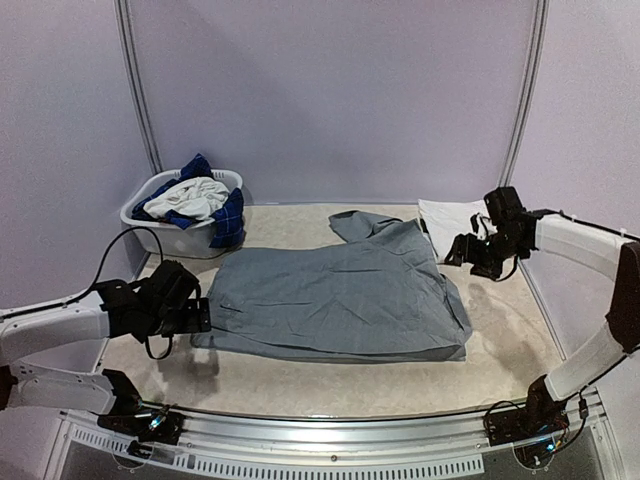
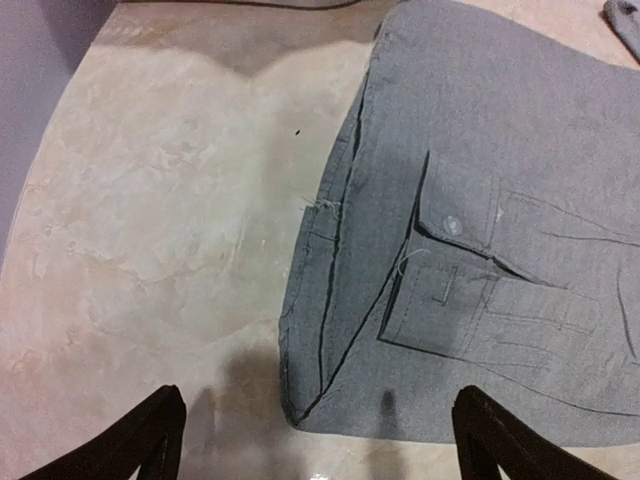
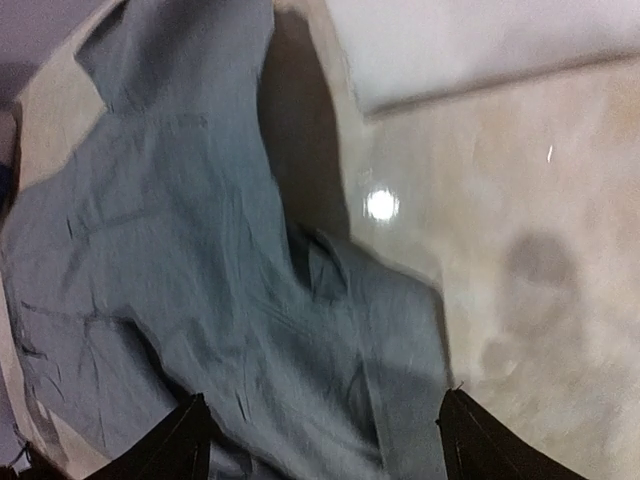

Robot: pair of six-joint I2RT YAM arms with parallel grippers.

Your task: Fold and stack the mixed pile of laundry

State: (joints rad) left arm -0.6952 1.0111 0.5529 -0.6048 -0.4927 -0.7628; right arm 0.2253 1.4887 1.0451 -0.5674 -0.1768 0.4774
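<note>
- Top external: we see the grey garment (image 1: 340,300) flat, creased, buttoned pocket flap (image 2: 455,215) up.
- Left end effector (image 2: 318,425) and right end effector (image 3: 322,425) spread.

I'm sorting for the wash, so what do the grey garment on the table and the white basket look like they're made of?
The grey garment looks like matte woven cloth, possibly cotton: soft creases, stitched seams, a buttoned pocket flap. The white basket looks like smooth rigid plastic: its rim and wall keep a firm moulded shape.
</note>
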